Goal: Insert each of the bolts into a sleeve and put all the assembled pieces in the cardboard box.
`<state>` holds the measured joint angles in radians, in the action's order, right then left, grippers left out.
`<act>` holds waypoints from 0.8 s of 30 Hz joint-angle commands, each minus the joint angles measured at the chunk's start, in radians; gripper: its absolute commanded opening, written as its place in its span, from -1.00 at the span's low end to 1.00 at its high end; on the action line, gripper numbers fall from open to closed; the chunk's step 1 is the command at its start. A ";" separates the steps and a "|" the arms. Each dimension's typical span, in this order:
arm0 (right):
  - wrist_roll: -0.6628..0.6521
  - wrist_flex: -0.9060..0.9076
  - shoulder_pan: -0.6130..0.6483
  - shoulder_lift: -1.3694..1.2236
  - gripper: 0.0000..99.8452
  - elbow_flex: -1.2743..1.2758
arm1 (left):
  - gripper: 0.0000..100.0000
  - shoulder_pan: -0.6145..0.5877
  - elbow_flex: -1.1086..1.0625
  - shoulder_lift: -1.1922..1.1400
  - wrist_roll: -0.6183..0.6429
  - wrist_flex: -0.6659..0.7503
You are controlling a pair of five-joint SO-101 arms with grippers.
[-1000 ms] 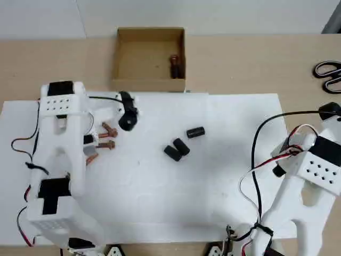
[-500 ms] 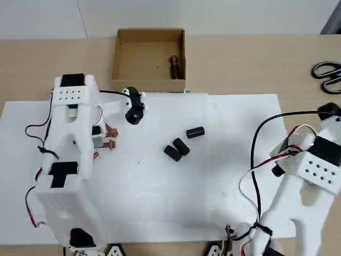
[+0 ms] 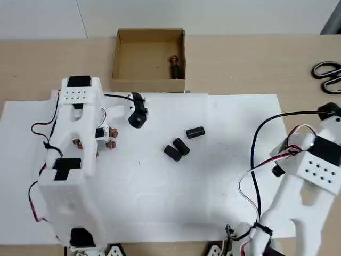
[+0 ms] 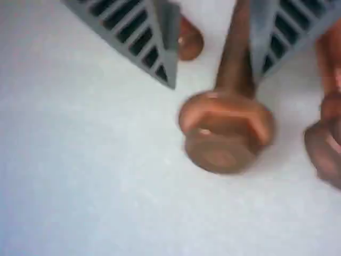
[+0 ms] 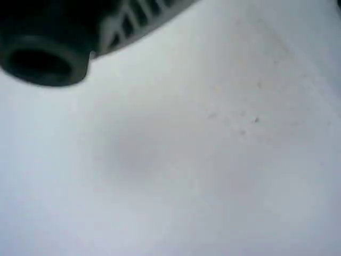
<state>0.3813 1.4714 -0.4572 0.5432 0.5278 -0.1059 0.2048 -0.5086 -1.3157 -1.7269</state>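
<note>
"Left claw [image 4: 213, 72] is apart, straddling a bolt [image 4: 226, 130] lying toward the white sheet's [image 3: 160, 213] left edge."

"Then I'd centre it, close squarely and lift straight. The neighbouring bolts [image 4: 325, 144] crowd it."

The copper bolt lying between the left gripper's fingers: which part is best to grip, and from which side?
Grip the bolt by its shank, just behind the wide flanged head, coming from above. It lies flat on the white sheet, so the left gripper, open astride the shank, can close across it.
</note>
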 commanded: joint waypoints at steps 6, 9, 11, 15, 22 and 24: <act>-0.005 0.019 -0.004 0.036 -0.99 -0.009 | -0.82 0.002 0.038 -0.061 -0.120 -0.018; -0.003 0.019 -0.002 0.036 -0.99 -0.009 | -0.82 0.005 0.038 -0.089 -0.120 -0.018; -0.003 0.019 -0.002 0.036 -0.99 -0.009 | -0.83 0.005 0.039 -0.114 -0.120 -0.017; -0.003 0.019 -0.002 0.036 -0.99 -0.009 | -0.99 0.005 0.039 -0.138 -0.120 -0.005; -0.005 0.010 0.001 0.127 -0.99 -0.009 | -0.99 0.005 0.039 -0.052 -0.112 -0.023; -0.008 0.010 0.021 0.171 -0.99 -0.009 | -0.99 0.012 0.035 0.008 -0.104 -0.026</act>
<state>0.3813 1.4868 -0.4572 0.6414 0.5278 -0.1043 0.2325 -0.5808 -1.3157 -1.7377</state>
